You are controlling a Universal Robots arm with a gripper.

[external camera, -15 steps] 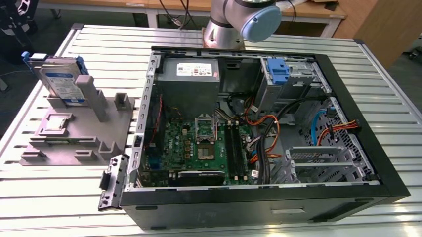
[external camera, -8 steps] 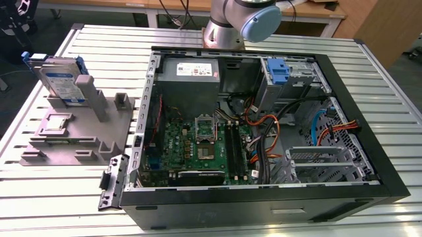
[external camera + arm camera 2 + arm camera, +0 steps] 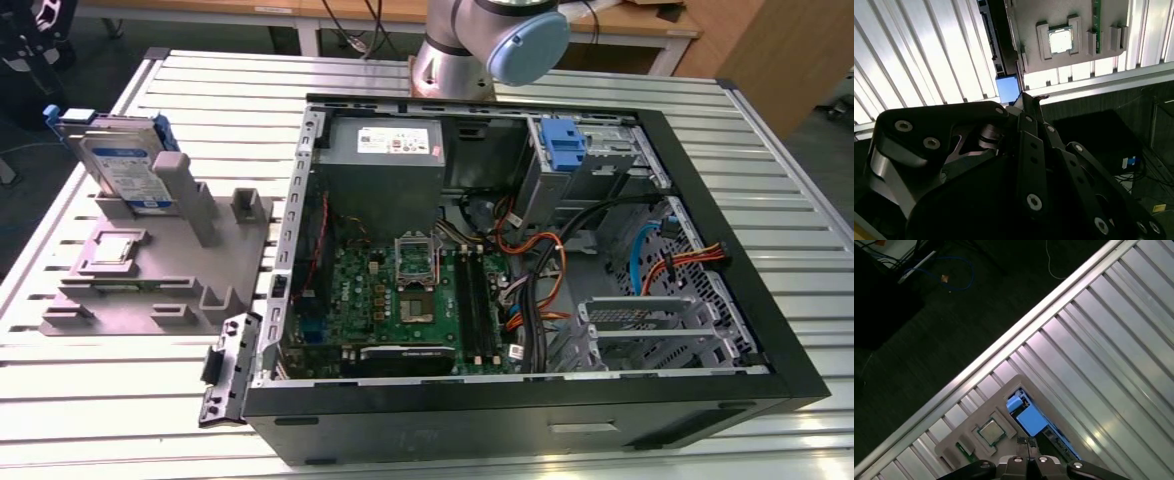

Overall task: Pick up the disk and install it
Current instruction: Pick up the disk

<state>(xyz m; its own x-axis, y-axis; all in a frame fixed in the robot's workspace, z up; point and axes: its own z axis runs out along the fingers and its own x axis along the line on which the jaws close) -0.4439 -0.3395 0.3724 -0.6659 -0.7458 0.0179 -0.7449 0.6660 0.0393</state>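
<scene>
The disk (image 3: 123, 160) stands upright on the grey stand (image 3: 160, 275) on the table, at the exterior view's left, its white-and-blue label facing out and its blue frame along the edges. In both wrist views I look straight down on it. Its blue top edge (image 3: 1008, 87) (image 3: 1029, 418) lies just past my gripper's tips. My gripper (image 3: 1026, 98) (image 3: 1029, 442) hangs well above the disk with its fingers together and nothing between them.
The open computer case (image 3: 534, 400) fills the middle of the slatted metal table (image 3: 107, 400), with a motherboard, cables, a grey power-supply box (image 3: 384, 145) and a blue-fronted bay (image 3: 566, 150). A square chip (image 3: 1060, 40) rests on the stand. The table edge and dark floor lie close beside the stand.
</scene>
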